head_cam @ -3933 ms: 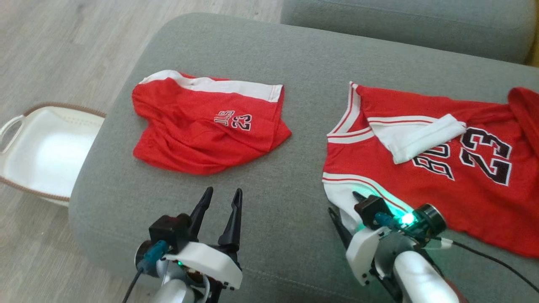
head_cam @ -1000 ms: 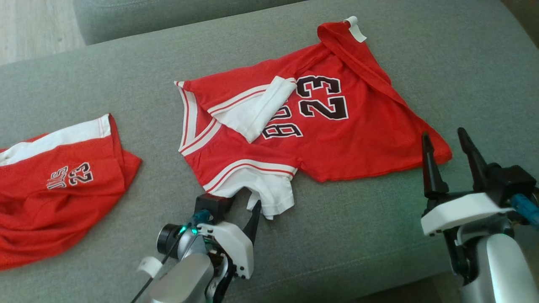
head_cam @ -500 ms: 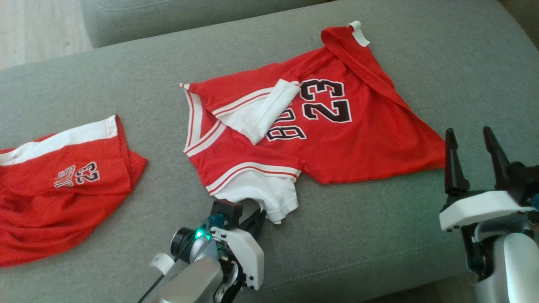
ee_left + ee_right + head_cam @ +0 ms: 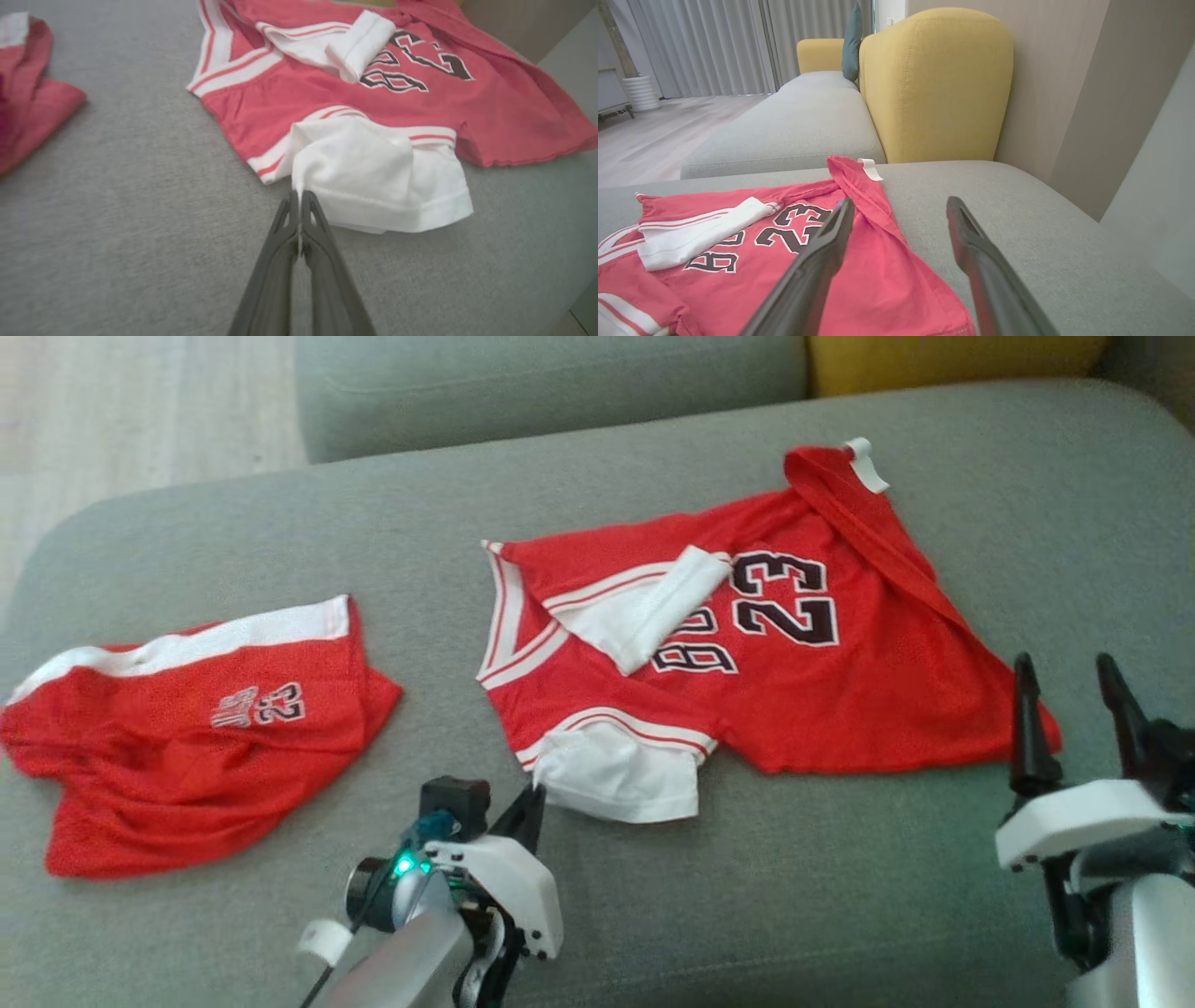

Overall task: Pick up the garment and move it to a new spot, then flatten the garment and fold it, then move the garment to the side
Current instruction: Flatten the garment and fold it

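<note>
Home living room — grey sofa (image 4: 794, 121), yellow armchair (image 4: 934, 84), long curtains (image 4: 714, 42), wood floor (image 4: 654, 140)

A broad grey woven-fabric sofa seat (image 4: 747, 896) lies in the foreground, with a second grey seat cushion (image 4: 794, 126) beyond it. A rounded mustard-yellow upholstered backrest (image 4: 934, 84) stands against a beige panelled wall (image 4: 1064, 93). Pale wood-plank flooring (image 4: 654, 140) runs to long grey pleated curtains (image 4: 714, 42) in soft daylight.
</note>
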Controlling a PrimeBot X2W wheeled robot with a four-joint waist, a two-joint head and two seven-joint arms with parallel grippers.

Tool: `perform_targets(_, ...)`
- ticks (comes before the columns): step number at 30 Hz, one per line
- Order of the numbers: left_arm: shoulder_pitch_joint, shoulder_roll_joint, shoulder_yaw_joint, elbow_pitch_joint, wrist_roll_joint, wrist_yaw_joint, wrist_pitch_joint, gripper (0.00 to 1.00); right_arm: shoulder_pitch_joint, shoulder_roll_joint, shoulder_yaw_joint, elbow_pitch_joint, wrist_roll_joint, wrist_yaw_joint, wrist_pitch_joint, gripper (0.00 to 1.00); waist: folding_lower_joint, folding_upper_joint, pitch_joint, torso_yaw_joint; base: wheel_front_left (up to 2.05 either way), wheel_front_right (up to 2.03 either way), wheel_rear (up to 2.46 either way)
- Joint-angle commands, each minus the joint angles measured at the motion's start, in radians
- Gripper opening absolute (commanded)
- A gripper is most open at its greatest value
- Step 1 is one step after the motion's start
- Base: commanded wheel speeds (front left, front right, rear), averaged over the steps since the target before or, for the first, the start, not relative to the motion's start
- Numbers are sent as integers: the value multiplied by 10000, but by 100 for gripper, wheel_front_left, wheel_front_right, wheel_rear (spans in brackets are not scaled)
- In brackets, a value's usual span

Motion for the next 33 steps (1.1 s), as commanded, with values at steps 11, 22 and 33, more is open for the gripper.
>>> perform_targets(11, 1094, 713, 3415, -3355, 1393, 767, -132, 0, -215, -59, -925, 1299, 119, -7, 368, 100, 0, 0, -278, 993, 0, 0, 0)
perform_targets(22, 1876, 464, 4587, -4368, 2520, 198, -133, 0, -631, -58, -750, 3917, 1074, -7, 26, 100, 0, 0, -22, 1048, 0, 0, 0)
perform_targets(33, 1822, 173, 4958, -4295, 3011, -209, -133, 0, -1923, -58, -651, 6210, 1057, -7, -764, 100, 0, 0, 238, 1041, 0, 0, 0)
